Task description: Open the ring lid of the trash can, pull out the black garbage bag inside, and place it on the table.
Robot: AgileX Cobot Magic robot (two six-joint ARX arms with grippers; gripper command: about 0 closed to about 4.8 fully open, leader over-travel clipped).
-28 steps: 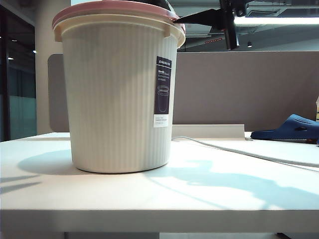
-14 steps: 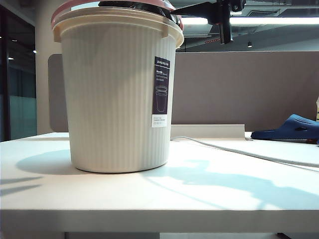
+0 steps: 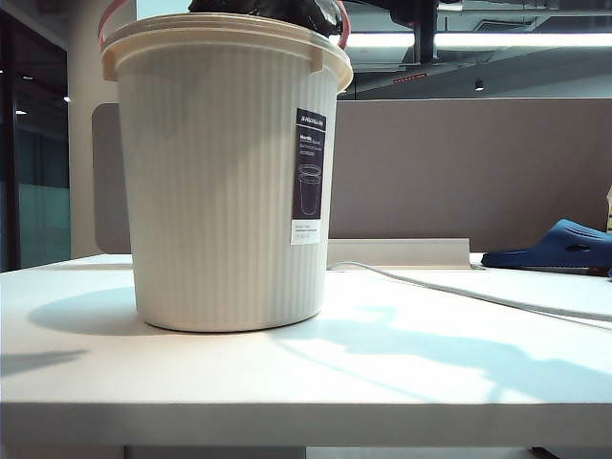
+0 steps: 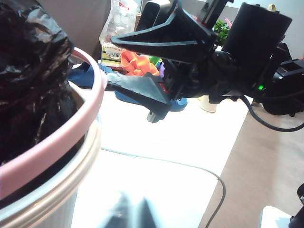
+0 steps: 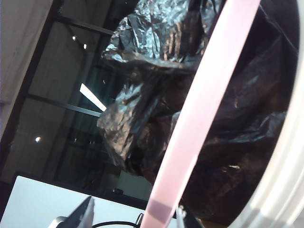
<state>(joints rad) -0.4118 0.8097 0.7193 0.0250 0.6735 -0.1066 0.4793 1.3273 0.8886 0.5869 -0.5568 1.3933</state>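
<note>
At upper left of the exterior frame, the ring lid (image 3: 341, 21) tilts up off the trash can (image 3: 225, 182) on the desk (image 3: 382, 363), black garbage bag (image 3: 268, 10) bulging inside. The right pincer (image 5: 135, 219) lifts the lid's edge; the left pincer (image 4: 130, 213), nearly closed and empty, hovers beside the rim

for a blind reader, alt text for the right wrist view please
A pink ring lid slants across the frame, lifted at its lower end by the right claw. Behind it bulges a crinkled black garbage bag, beside the trash can's cream rim.

Right gripper (image 4: 159, 102), at the can's rim: ring lid (image 5: 204, 109) between its jaws; black garbage bag (image 5: 152, 90) bulging just beyond, blocking entry. Left gripper (image 4: 130, 211): outside trash can (image 4: 42, 199); bare table (image 4: 171, 142) ahead, crossed by a cable (image 4: 190, 166).
</note>
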